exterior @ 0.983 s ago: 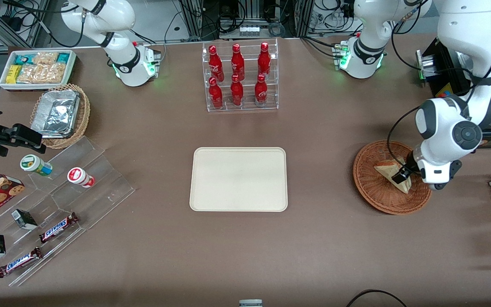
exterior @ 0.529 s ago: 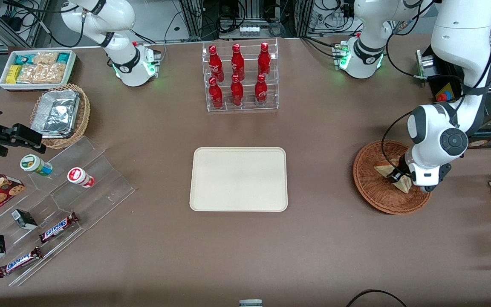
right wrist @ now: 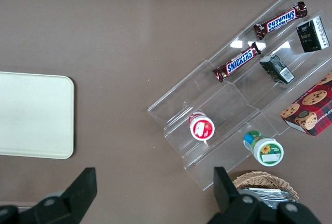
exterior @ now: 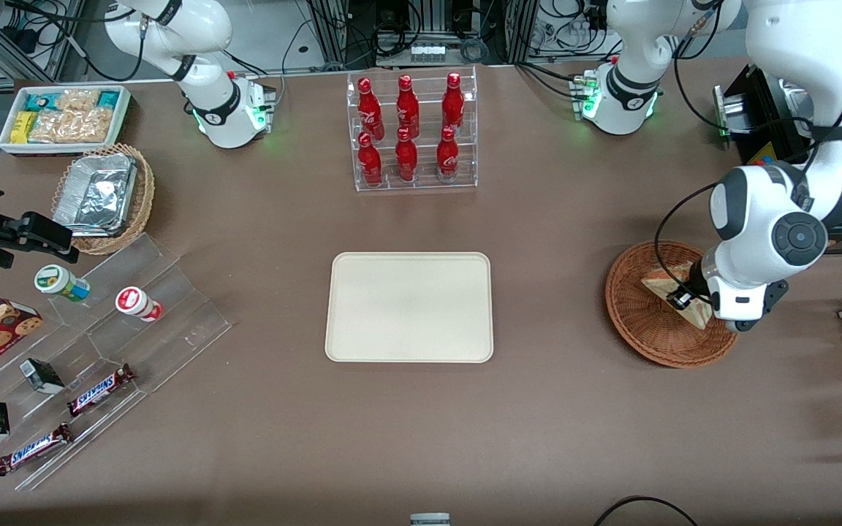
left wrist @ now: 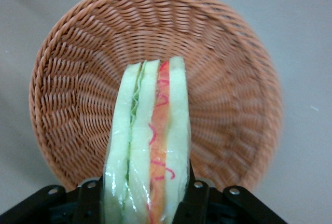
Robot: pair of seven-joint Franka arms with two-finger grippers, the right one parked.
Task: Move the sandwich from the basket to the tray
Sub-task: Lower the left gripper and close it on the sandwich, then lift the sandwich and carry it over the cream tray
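Sandwich is pinched on its bread faces by the gripper, over the basket at the working arm's end. Best to lift it clear of the rim, keep the squeeze gentle, then carry it level to the tray.

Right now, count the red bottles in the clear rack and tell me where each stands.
6, in the clear rack: three on the upper tier, three on the lower tier, nearer the camera. None seems hidden.
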